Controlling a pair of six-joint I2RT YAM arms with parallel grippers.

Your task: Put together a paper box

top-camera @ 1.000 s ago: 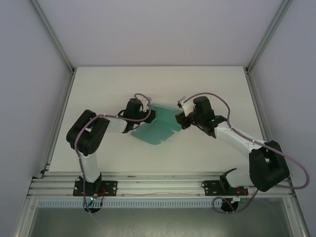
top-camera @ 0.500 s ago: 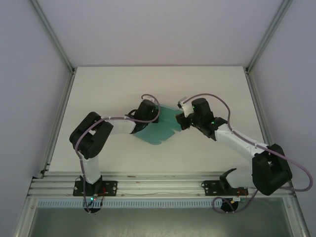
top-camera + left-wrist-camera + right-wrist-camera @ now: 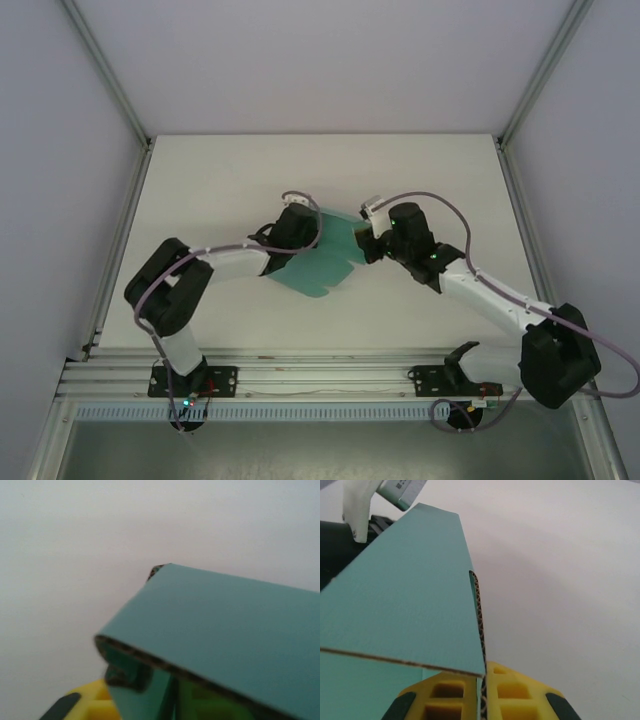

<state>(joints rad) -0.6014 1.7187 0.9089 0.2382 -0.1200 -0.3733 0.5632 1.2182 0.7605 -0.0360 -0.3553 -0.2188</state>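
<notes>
The paper box (image 3: 318, 262) is a teal-green card sheet, partly folded, held up between both arms at the table's middle. My left gripper (image 3: 304, 233) is at its left end. In the left wrist view a folded panel of the paper box (image 3: 225, 625) hangs over the jaws, and one yellow finger (image 3: 95, 705) stands off to the left, parted from the card; the other finger shows, shaded green, under the panel. My right gripper (image 3: 362, 247) is at the right end. Its yellow fingers (image 3: 450, 700) pinch a corrugated edge of the paper box (image 3: 395, 610), so my right gripper (image 3: 483, 680) is shut on it.
The white table (image 3: 220, 180) has bare room behind and to both sides of the arms. Aluminium frame posts (image 3: 120, 230) run along the left and right edges, and a rail (image 3: 320, 375) with the arm bases lies at the near edge.
The left wrist rose a little, its elbow dropped toward the near left, and its jaws have loosened. The right arm shifted slightly and kept its grip.
</notes>
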